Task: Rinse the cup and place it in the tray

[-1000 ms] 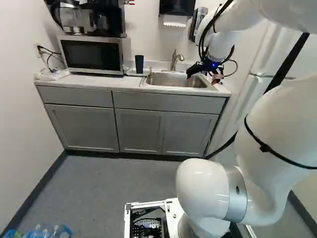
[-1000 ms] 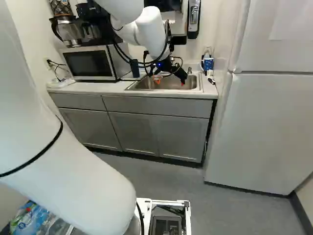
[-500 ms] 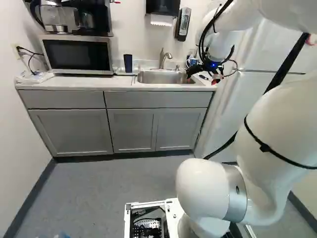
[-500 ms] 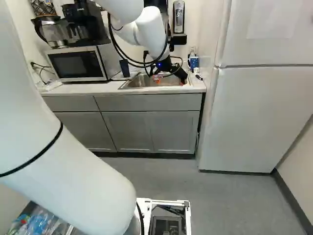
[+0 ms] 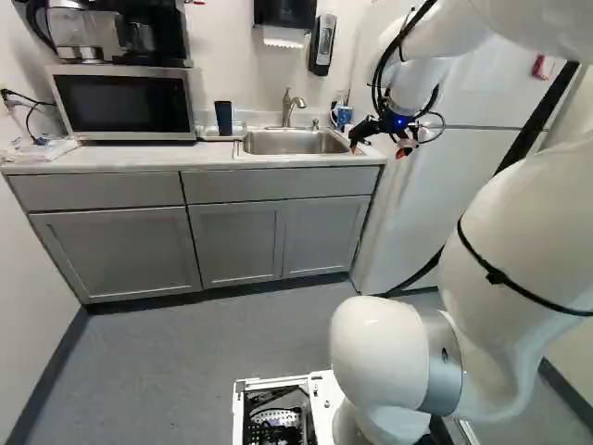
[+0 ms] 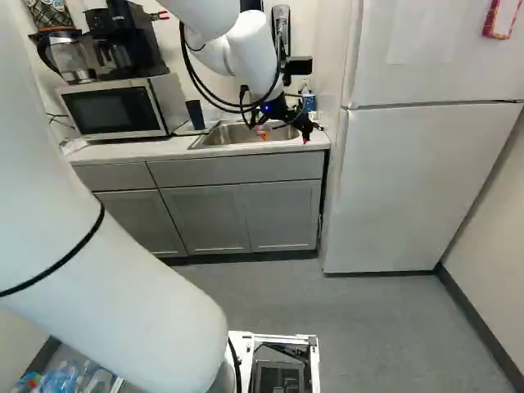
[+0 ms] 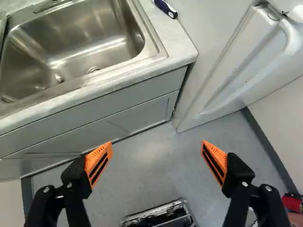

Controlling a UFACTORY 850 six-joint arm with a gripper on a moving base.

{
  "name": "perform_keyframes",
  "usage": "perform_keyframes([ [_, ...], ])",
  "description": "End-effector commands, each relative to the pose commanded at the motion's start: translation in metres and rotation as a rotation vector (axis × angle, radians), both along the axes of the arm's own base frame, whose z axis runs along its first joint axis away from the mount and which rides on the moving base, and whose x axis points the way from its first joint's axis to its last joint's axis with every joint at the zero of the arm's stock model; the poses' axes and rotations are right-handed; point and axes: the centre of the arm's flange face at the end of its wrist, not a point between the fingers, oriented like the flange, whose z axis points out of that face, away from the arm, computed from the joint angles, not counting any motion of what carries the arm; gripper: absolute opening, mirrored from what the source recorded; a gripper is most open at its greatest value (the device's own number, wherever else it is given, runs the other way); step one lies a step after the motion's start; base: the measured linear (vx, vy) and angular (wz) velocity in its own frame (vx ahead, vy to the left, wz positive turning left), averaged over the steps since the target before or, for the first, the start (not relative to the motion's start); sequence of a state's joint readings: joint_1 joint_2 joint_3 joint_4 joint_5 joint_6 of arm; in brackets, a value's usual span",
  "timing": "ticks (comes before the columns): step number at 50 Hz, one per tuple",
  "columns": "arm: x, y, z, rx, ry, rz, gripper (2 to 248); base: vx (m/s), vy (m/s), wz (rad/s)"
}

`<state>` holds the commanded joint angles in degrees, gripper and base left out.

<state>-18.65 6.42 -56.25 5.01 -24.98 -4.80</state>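
Between the microwave (image 5: 125, 104) and the sink (image 5: 292, 142), the dark blue cup (image 5: 223, 118) stands upright on the counter side of the basin, at a low tray (image 5: 208, 137); whether it is inside the tray or against it cannot be determined. Both base views record the cup. The gripper (image 5: 377, 149) is near the sink's right-hand end. In the wrist view, the gripper (image 7: 156, 143) has its jaws spread wide, orange pads (image 7: 98, 163) well apart, with floor (image 7: 156, 165) visible between them.

The left base view alone gives a clear sight of the faucet (image 5: 290, 107); in the right base view the arm (image 6: 250, 53) crosses that area. Plastic bottles (image 6: 70, 378) appear at the foot of the right base view only. The wrist view shows a blue-and-white handle (image 7: 166, 8) on the counter (image 7: 175, 45) beside the basin.

Surface: pale, over grey cabinets (image 5: 236, 241). Room: coffee maker (image 6: 123, 41) on the microwave, soap dispenser (image 5: 321, 44) on the wall, white refrigerator (image 6: 426, 180) beside the cabinets, grey floor, white walls.
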Motion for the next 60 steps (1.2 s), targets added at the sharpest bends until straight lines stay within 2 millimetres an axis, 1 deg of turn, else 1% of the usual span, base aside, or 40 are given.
perform_keyframes([
  [33, 0.000, 0.001, -0.002, -0.002, -0.004, 0.001, 247, 0.000, 0.001, 0.004],
  [46, -0.001, 0.004, -0.009, -0.007, -0.015, 0.006, 247, 0.000, 0.000, 0.000],
  [60, -0.002, 0.010, -0.020, -0.017, -0.035, 0.014, 247, 0.000, 0.000, 0.000],
])
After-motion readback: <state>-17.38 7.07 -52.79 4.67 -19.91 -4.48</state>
